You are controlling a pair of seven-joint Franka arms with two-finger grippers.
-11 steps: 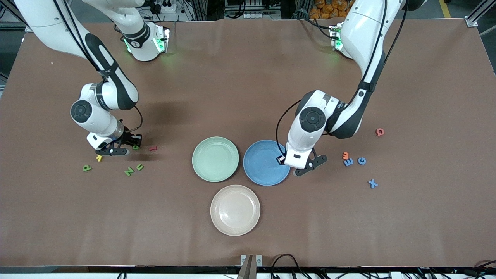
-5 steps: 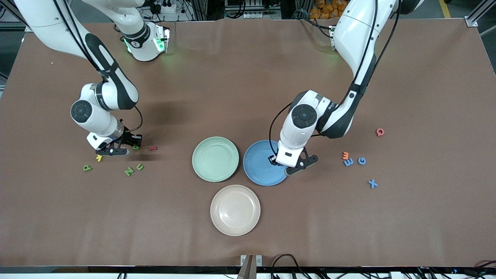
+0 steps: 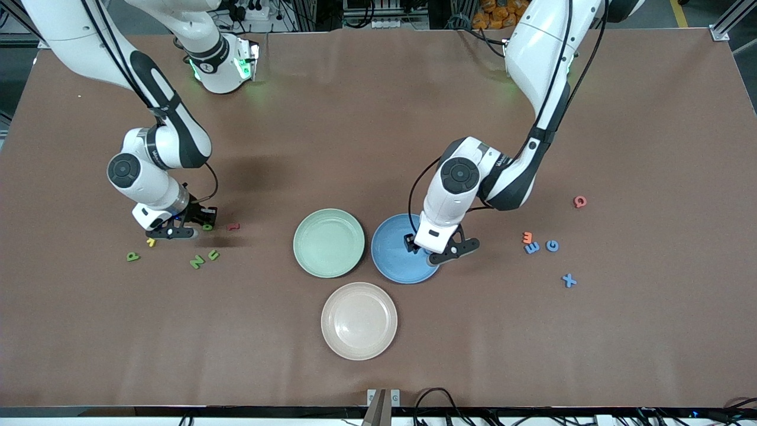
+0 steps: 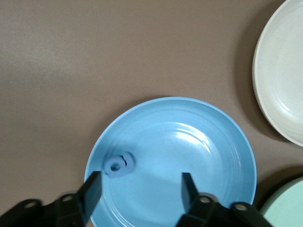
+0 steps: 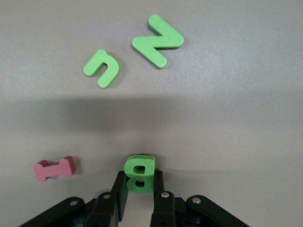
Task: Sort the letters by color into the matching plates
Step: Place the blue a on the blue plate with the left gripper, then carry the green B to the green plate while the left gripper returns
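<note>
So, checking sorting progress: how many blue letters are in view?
4. One blue letter lies in the blue plate, under the left gripper, jaws open. On the table toward the left arm's end: E beside G, X nearer the front camera. The arms may hide more.

My table (image 3: 378,118) wears a plain brown cover, creased faintly near its edges. Black cables (image 3: 437,395) loop along the edge nearest the front camera, beside a small grey bracket (image 3: 382,400) at its middle.

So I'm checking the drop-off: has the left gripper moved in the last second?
Yes. The left gripper has shifted from the blue plate's edge toward its middle, and its jaws now stand open.
</note>
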